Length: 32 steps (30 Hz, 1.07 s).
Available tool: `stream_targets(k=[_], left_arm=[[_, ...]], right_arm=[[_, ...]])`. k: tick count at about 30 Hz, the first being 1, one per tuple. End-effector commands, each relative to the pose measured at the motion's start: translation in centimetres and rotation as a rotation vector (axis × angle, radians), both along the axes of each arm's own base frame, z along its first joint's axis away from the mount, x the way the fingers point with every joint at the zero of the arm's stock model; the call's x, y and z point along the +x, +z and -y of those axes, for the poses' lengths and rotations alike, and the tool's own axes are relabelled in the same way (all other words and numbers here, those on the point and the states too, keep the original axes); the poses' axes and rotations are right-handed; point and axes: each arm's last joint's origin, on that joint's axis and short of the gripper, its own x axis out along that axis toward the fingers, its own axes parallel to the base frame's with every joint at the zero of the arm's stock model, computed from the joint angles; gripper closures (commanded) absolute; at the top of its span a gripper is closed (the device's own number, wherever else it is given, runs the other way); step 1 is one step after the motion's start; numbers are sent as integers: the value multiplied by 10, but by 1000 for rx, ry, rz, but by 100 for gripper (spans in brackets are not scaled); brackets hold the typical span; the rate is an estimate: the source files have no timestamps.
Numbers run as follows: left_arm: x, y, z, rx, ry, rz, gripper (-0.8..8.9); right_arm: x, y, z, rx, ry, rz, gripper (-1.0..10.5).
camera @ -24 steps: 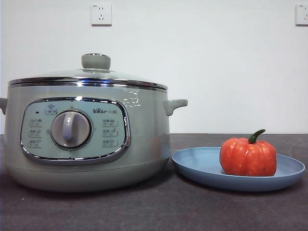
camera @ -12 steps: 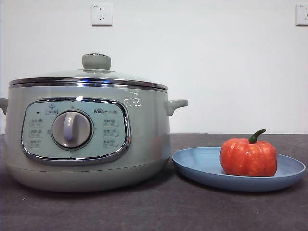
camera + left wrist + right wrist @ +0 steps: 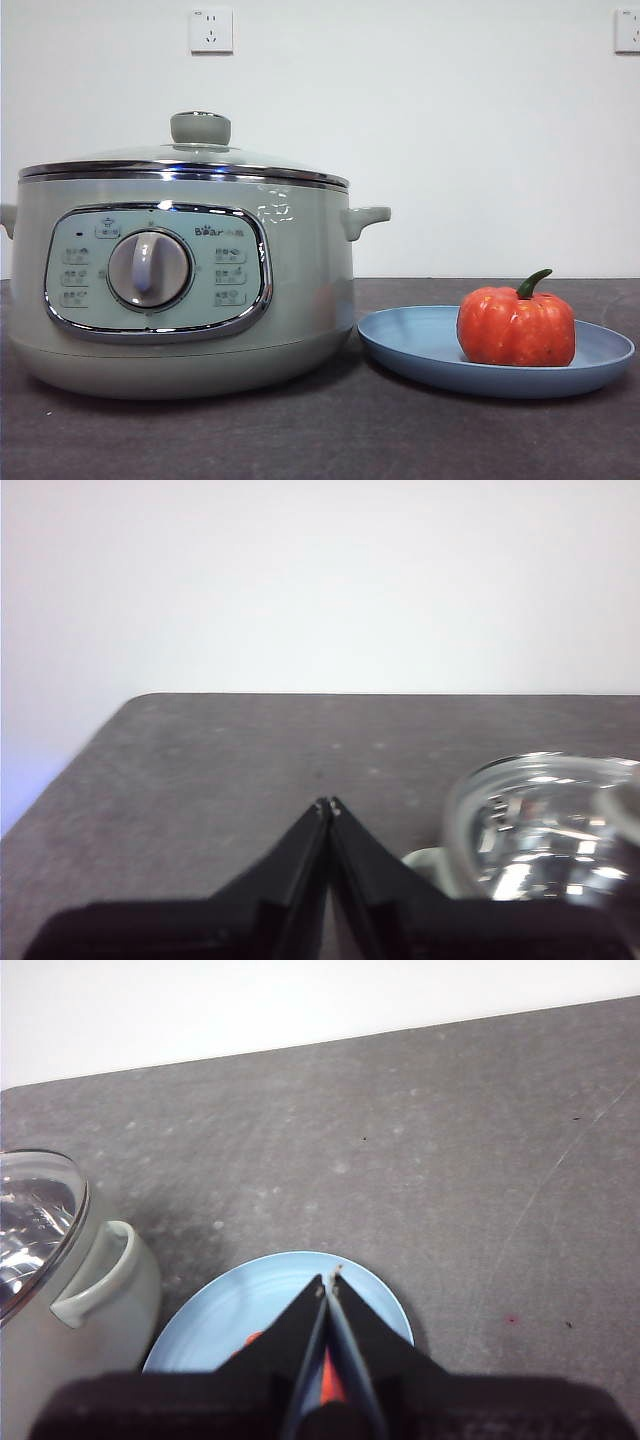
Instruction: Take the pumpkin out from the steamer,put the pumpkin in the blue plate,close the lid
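Observation:
The orange-red pumpkin [image 3: 516,327] sits upright in the blue plate [image 3: 420,345] at the right of the dark table. To its left stands the sage-green steamer [image 3: 180,290], with the glass lid [image 3: 185,160] and its green knob resting on its rim. Neither arm shows in the front view. My right gripper [image 3: 330,1282] is shut and empty, high above the blue plate [image 3: 230,1315], where a sliver of the pumpkin [image 3: 252,1340] shows beside its jaws. My left gripper [image 3: 328,805] is shut and empty, raised beside the lid [image 3: 540,825].
The dark table [image 3: 330,440] runs to a white wall with two sockets [image 3: 210,30]. The steamer's side handle [image 3: 95,1280] juts toward the plate. In the left wrist view the table's rounded corner [image 3: 145,702] is visible.

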Motion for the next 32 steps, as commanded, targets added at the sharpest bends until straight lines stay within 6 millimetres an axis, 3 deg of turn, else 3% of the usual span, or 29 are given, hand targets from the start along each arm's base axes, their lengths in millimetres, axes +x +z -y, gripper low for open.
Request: stream_targets(k=[1,6,12,20,32], left_arm=[[7,-25,-2,9,31,2,816],[16,-69,-2,-34,31,-53,816],[26,-100,-2,-43,20,-93,816],[29,-116,-1,-42,8,-127,816],[29,-116,-7,-53,32,-123,816]], right_arm=[[0,-1,0,10,-5,-1,945],[0,-1,0,10,-5,-2,945],[0,-1,0,7,-6,-5,945],[0,-2,0,6,-6,-8,945],[0,-2,0,5,-5,-9,945]])
